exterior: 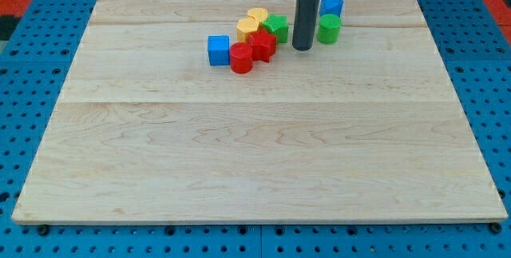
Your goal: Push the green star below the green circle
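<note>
My tip (303,48), a bare dark rod gripping nothing, sits between the green star block (277,27) and the green circular block (328,29) near the view's top, so a rightward nudge risks shoving the circle away instead.

pale wooden board (255,146) made of glued planks, sitting on blue perforated surface (32,66). all blocks bunched near board's 12 o'clock edge. blue cube (218,50) farthest toward 9 o'clock of the cluster. red cylinder (241,58) just beside it at 3 o'clock, touching a red star-like block (262,45). two yellow blocks (252,21) at 12 o'clock of the red ones, shapes hard to tell. green star (277,27) touching red star-like block, at its 1 o'clock. my tip (303,48) rests on board between green star and green circle (328,29). second blue block (330,5) at 12 o'clock of green circle.
</note>
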